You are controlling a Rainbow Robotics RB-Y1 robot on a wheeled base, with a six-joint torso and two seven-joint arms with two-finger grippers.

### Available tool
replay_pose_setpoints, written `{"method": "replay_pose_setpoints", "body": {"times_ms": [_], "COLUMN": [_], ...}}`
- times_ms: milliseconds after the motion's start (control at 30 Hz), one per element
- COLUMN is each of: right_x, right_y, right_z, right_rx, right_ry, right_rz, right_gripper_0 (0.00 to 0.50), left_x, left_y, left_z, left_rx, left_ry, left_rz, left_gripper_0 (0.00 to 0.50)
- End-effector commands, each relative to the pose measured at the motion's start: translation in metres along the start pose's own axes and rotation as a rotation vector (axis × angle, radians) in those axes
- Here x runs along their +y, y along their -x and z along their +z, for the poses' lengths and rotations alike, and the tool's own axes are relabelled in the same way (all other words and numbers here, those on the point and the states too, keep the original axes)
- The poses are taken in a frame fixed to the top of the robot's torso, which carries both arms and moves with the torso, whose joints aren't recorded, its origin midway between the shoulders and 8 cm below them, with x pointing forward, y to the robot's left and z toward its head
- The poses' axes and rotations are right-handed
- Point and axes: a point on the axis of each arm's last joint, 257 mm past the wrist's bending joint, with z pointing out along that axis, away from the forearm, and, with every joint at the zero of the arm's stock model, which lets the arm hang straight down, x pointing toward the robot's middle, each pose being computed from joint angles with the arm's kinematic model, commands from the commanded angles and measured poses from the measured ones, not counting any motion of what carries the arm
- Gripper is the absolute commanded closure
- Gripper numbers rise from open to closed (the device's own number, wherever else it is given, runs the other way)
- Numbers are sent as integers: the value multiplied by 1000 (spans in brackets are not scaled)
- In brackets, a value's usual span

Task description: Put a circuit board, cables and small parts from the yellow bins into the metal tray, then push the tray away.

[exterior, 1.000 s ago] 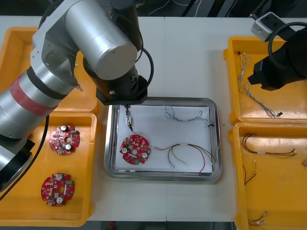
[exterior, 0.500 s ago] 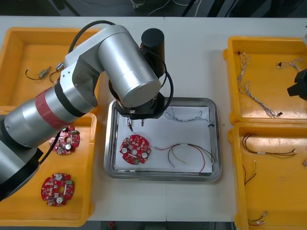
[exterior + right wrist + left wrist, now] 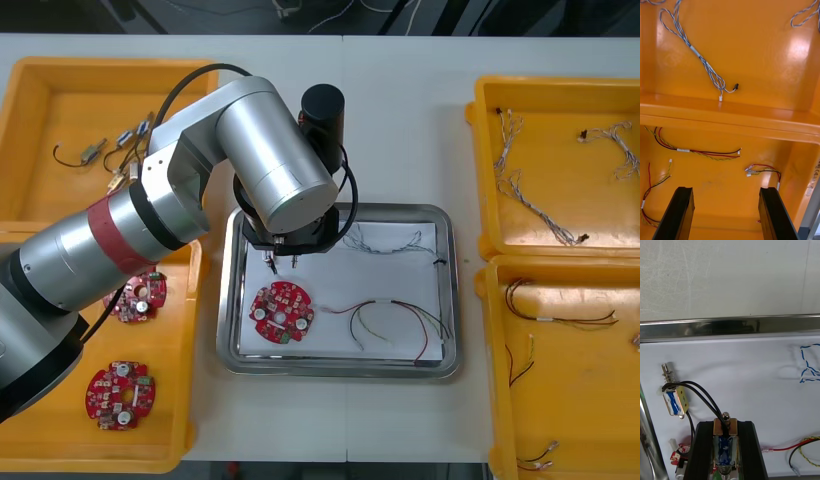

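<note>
We see our left gripper [image 3: 725, 450] clamped on a small metal part [image 3: 726, 427], its length along the fingers, above the metal tray's [image 3: 340, 369] far-left corner, just beyond the circuit board [image 3: 281, 311]; our right gripper [image 3: 725, 192] hovers wide over a yellow bin [image 3: 715, 176]

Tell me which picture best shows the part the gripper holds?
Left wrist view: the part sits close up in the left gripper. The front view shows a speck of it under the arm. The right wrist view faces a bin.

Silver arm [image 3: 275, 165], red band [image 3: 115, 232] (dark-edged), looping black cable [image 3: 200, 70], seemingly matte black left pincer [image 3: 725, 425]
</note>
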Motion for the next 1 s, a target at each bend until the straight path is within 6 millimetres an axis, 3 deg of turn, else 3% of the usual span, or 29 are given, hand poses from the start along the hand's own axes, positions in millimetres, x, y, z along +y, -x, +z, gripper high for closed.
{"method": "replay_pose_setpoints", "body": {"times_ms": [33, 300, 833, 900, 1000], "right_x": [-20, -21, -9, -8, -9], "right_y": [-14, -30, -22, -22, -20], "right_z": [-7, 1, 4, 4, 1], "right_rx": [15, 50, -24, -31, -39], "right_ry": [-59, -56, -2, -3, -3], "right_rz": [54, 93, 110, 107, 109], "right_gripper_0": [0, 0, 0, 0, 0], "left_x": [-21, -19, -16, -16, -16], "left_y": [15, 15, 10, 10, 10], "left_z": [-5, 10, 17, 17, 17], "left_rx": [-47, -59, -58, -58, -58], "left_ry": [-29, -18, -17, -17, -17], "left_rz": [-31, -29, -30, -33, -33], "left_gripper_0": [500, 500, 496, 458, 341]}}
